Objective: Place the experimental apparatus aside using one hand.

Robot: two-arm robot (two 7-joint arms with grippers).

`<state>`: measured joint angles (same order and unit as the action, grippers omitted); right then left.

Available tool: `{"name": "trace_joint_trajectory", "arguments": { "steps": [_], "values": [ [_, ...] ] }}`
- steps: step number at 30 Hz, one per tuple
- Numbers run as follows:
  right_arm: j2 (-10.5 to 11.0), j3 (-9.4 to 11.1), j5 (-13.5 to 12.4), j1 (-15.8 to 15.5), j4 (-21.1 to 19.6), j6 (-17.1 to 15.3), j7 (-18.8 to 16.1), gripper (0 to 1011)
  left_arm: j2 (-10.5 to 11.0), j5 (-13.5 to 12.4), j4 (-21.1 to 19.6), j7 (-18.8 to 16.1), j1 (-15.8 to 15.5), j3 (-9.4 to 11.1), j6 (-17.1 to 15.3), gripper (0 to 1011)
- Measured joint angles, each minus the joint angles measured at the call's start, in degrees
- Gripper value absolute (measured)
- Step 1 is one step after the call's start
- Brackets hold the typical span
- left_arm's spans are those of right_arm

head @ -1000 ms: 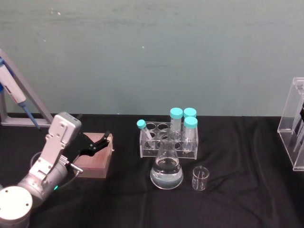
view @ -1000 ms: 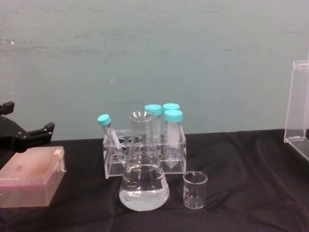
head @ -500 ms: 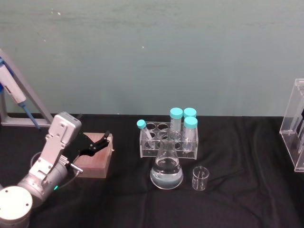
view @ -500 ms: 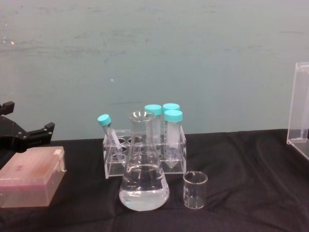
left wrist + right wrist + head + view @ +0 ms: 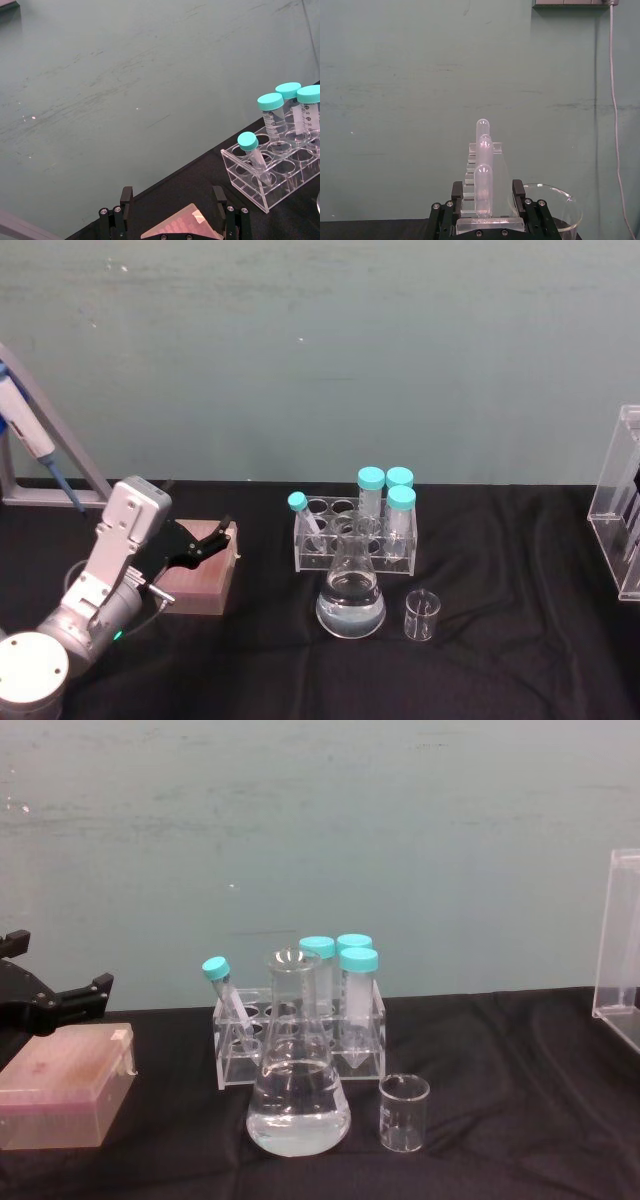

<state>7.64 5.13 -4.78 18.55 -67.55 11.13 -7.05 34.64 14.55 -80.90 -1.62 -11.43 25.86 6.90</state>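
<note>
the right end effector pinches the acrylic stand low down, one black finger pressed against each side, with the rounded tops of the plastic pipettes rising in a row above the grip. in the head view the stand sits at the far right edge of the black counter, well apart from the rest of the glassware, and whether its base touches the cloth cannot be told. the conical flask stands upright near the middle of the counter with clear liquid in its lower part, and the small beaker stands just beside it on the right, not touching. directly behind the flask is a clear tube rack that holds three upright teal-capped tubes on its right side and one smaller capped tube leaning in a hole on its left. the left end effector hangs at the left side of the counter with its fingers spread apart, holding nothing, over a pink box. the left wrist view shows the two fingers either side of the box's corner, with the rack farther off. a blue and white pipettor leans on a grey frame at the far left, against the green wall.
</note>
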Motion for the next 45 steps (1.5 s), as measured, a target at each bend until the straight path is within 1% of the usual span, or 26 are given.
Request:
{"name": "trace_joint_trajectory", "arguments": {
  "steps": [7, 41, 42, 44, 45],
  "values": [
    [0.00, 0.22, -0.59, 0.13, 0.16, -0.30, -0.36, 600, 0.00, 0.00, 0.00, 0.00, 0.00, 0.00, 0.00, 1000],
    [-0.01, 0.11, -0.43, 0.03, 0.05, -0.26, -0.36, 599, 0.00, -0.01, 0.00, 0.00, 0.00, 0.00, 0.00, 1000],
    [-0.01, 0.11, -0.43, 0.03, 0.05, -0.26, -0.36, 603, 0.00, -0.01, 0.00, 0.00, 0.00, 0.00, 0.00, 1000],
    [-0.02, 0.07, -0.43, 0.01, 0.06, -0.34, -0.37, 650, 0.00, 0.00, 0.00, 0.00, 0.00, 0.00, 0.00, 1000],
    [-0.02, 0.08, -0.43, 0.01, 0.06, -0.34, -0.37, 650, 0.00, 0.00, 0.00, 0.00, 0.00, 0.00, 0.01, 1000]
  ]
}}
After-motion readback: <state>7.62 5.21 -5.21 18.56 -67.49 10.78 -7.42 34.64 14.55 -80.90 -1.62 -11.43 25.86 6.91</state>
